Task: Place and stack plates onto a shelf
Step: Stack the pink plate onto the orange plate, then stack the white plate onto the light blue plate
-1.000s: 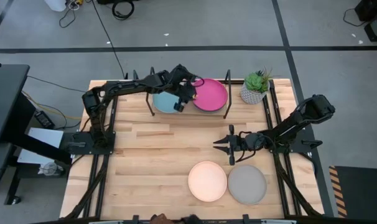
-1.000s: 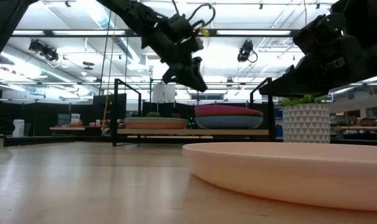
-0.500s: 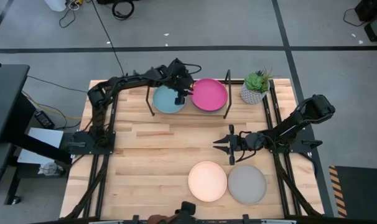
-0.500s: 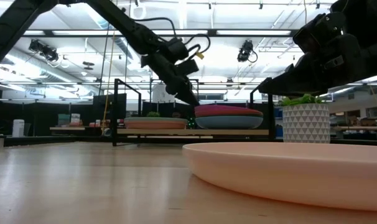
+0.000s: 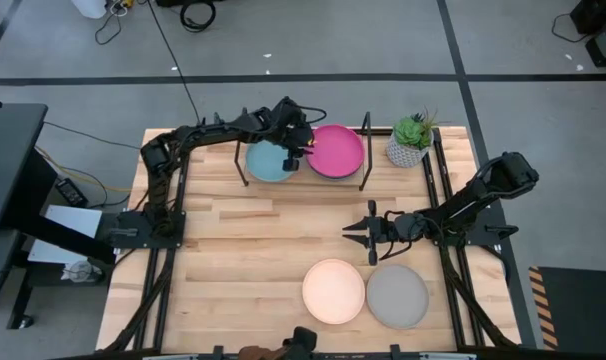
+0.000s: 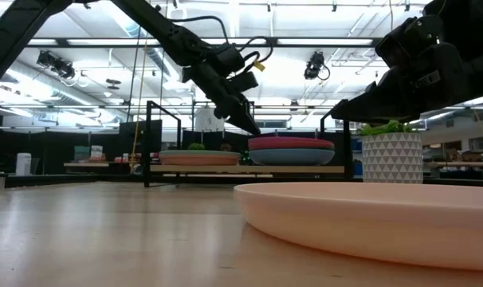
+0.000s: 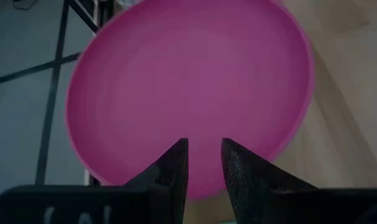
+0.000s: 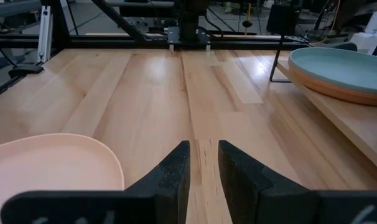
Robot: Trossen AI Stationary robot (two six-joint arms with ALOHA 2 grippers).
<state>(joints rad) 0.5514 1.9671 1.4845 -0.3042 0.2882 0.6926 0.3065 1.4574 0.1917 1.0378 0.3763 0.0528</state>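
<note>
The shelf (image 5: 301, 184) stands at the table's far edge. On it sit a magenta plate (image 5: 337, 150) on top of a blue one (image 6: 293, 156), and to their left a light blue plate (image 5: 266, 163) on an orange one (image 8: 328, 89). My left gripper (image 5: 303, 152) slants down over the magenta plate's left rim (image 6: 253, 141), its fingers a narrow gap apart with nothing between them. My right gripper (image 5: 347, 231) waits mid-table, narrowly open and empty. A peach plate (image 5: 333, 291) and a grey plate (image 5: 397, 296) lie on the table near its front edge. My left gripper's fingertips (image 7: 179, 149) stand just over the inside of the magenta plate (image 7: 188, 81) by its left rim, slanting down from the table's left. I cannot tell whether they touch it.
A small potted plant (image 5: 411, 140) stands right of the shelf's right black upright (image 5: 364, 150). The shelf's left upright (image 5: 241, 160) is by the light blue plate. Bare wooden tabletop (image 5: 253, 250) lies between the shelf and the two near plates.
My left gripper has come down toward the magenta plate's left rim and rolled about its own axis. The plates on the shelf have stayed where they were.
</note>
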